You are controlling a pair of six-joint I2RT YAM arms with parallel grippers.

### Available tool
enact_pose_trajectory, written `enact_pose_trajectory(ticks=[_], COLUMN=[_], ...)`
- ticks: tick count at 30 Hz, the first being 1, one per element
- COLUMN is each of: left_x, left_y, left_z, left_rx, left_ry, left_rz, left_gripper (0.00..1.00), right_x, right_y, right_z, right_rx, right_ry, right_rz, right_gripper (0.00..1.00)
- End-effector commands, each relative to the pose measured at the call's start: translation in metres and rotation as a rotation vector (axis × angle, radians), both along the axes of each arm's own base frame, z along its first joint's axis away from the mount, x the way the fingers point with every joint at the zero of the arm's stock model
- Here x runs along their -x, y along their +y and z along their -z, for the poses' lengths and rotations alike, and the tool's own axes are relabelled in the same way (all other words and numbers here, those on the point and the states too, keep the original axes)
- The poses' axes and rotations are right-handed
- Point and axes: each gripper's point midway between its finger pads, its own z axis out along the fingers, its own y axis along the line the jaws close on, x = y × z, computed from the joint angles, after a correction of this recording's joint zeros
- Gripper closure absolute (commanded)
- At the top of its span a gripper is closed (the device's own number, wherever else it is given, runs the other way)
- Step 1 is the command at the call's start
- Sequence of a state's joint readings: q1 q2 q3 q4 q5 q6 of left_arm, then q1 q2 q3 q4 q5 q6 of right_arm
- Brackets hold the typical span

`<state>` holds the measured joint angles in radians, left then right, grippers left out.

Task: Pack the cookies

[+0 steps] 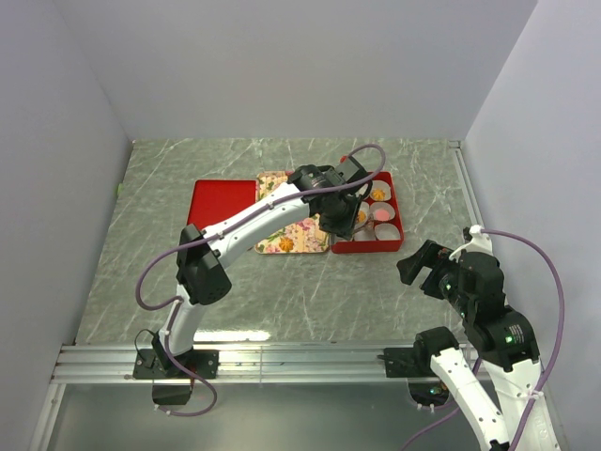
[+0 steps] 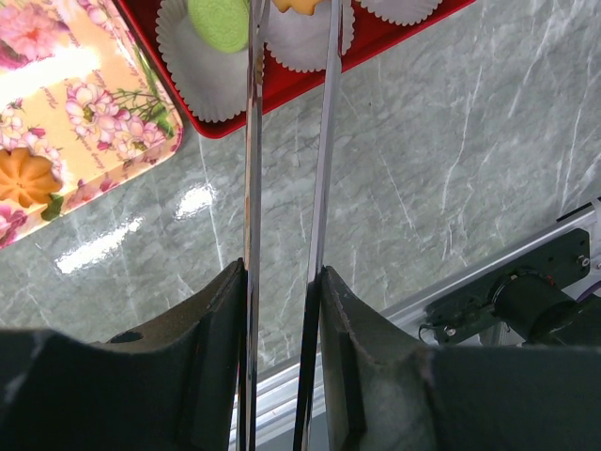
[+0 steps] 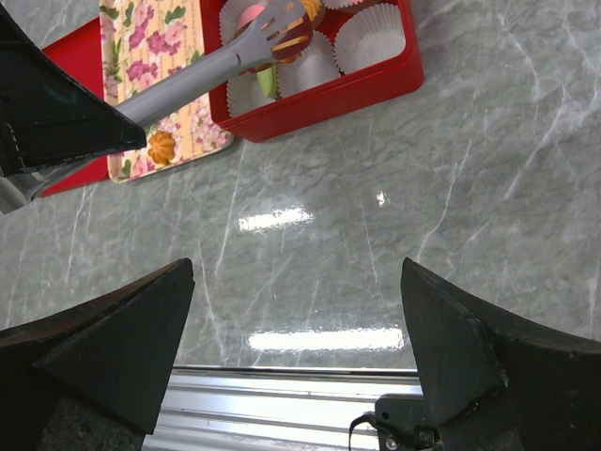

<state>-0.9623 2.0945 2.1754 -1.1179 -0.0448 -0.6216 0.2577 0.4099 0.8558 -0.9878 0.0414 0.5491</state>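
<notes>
My left gripper (image 1: 331, 212) (image 2: 282, 274) is shut on a pair of metal tongs (image 2: 252, 141) (image 3: 211, 68). The tongs reach over the red box (image 1: 392, 225) (image 3: 329, 98) and pinch an orange cookie (image 3: 299, 30) above its paper cups. A green cookie (image 2: 221, 21) (image 3: 268, 83) and a pink cookie (image 3: 248, 14) lie in cups in the box. One more orange cookie (image 2: 23, 177) (image 3: 161, 147) rests on the floral tray (image 1: 282, 242) (image 2: 103, 113). My right gripper (image 1: 421, 265) (image 3: 300, 348) hangs open and holds nothing, at the near right, apart from the box.
A flat red lid (image 1: 223, 201) lies left of the floral tray. White pleated cups (image 3: 370, 36) fill the box's compartments. The metal rail (image 1: 300, 359) runs along the near table edge. Grey walls close in the table on three sides.
</notes>
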Motion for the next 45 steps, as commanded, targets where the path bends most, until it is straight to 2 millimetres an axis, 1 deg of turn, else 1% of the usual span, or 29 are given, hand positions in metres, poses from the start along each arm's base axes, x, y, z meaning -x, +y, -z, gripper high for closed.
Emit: enact_pose_trajectory(ticks=[1, 6, 14, 26, 34, 38, 40, 42, 43, 44, 45], left_x=[-0.002, -0.003, -0.004, -0.006, -0.006, -0.009, -0.01, -0.009, -0.007, -0.005, -0.002], left_y=[-0.013, -0.014, -0.013, -0.007, -0.004, 0.007, 0.018, 0.028, 0.039, 0.044, 0.051], left_z=[-0.016, -0.018, -0.016, -0.014, -0.018, -0.036, -0.047, -0.047, -0.05, -0.051, -0.059], left_rx=[0.063, 0.071, 0.06, 0.034, 0.029, 0.024, 0.027, 0.012, 0.0, -0.004, 0.003], left_ry=[-0.032, -0.035, -0.038, -0.049, -0.058, -0.096, -0.11, -0.106, -0.104, -0.106, -0.113], left_rz=[0.016, 0.012, 0.006, -0.007, -0.014, -0.036, -0.062, -0.08, -0.097, -0.105, -0.117], left_gripper=[0.63, 0.61, 0.59, 0.54, 0.54, 0.54, 0.53, 0.54, 0.54, 0.54, 0.54], right_x=[-0.006, -0.006, -0.006, -0.006, -0.006, -0.006, -0.006, -0.006, -0.006, -0.006, -0.005], right_y=[0.001, 0.002, 0.003, 0.003, 0.002, 0.003, 0.002, 0.003, 0.002, 0.002, 0.002], right_z=[-0.002, -0.001, -0.001, -0.002, -0.002, -0.002, -0.003, -0.003, -0.003, -0.003, -0.003], right_rx=[0.006, 0.008, 0.006, 0.005, 0.005, 0.004, 0.004, 0.004, 0.003, 0.002, 0.001], right_ry=[-0.016, -0.013, -0.014, -0.015, -0.018, -0.018, -0.021, -0.021, -0.023, -0.026, -0.027], right_rz=[-0.005, -0.009, -0.014, -0.015, -0.012, -0.013, -0.012, -0.013, -0.013, -0.013, -0.013], right_gripper=[0.03, 0.03, 0.03, 0.03, 0.03, 0.03, 0.03, 0.03, 0.03, 0.03, 0.03])
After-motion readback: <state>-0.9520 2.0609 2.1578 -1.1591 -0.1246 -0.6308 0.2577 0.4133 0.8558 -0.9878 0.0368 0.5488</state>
